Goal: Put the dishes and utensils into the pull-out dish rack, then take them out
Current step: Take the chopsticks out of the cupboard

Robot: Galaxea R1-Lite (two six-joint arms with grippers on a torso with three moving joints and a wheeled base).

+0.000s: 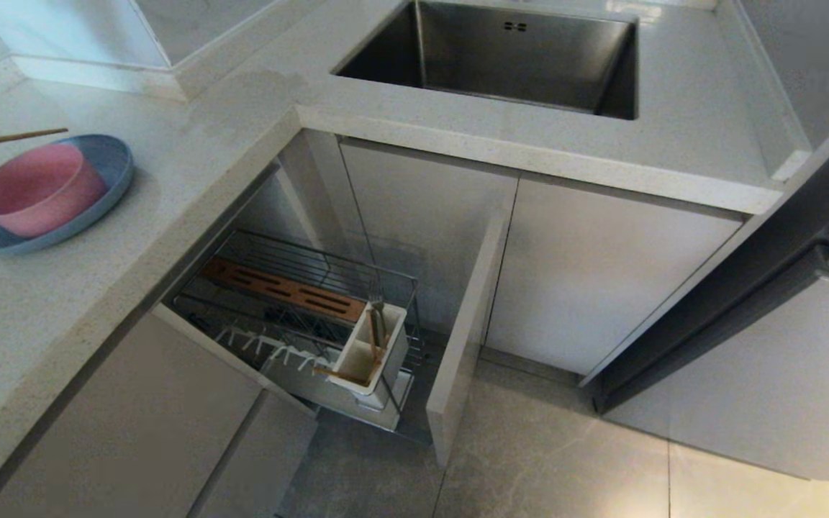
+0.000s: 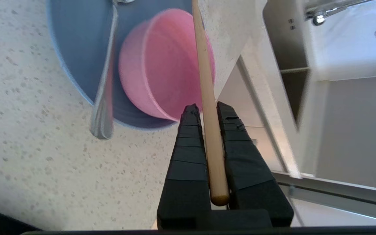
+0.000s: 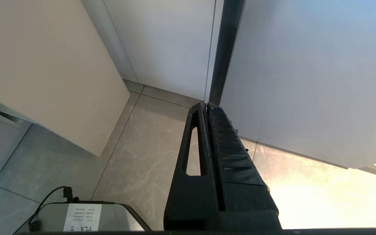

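My left gripper (image 2: 204, 109) is clamped on a single wooden chopstick (image 2: 207, 107), the shaft running lengthwise between both pads with its butt end seated deep near the palm. The stick's free end projects above the pink bowl (image 2: 165, 65), which sits on the blue plate (image 2: 77, 49) on the counter (image 2: 28, 147); the spoon (image 2: 103, 107) leans on the plate's rim. From the head camera, the pull-out dish rack (image 1: 299, 309) stands open below the counter edge, its white utensil box (image 1: 371, 352) still holding the fork (image 1: 376, 302) and one chopstick.

My judgement: the stick is in transit from that box to the plate and bowl. I would keep it lying flat, lower it onto the bowl and plate and release low.

My right gripper (image 3: 206, 107) hangs parked near the floor, pressed shut and empty.
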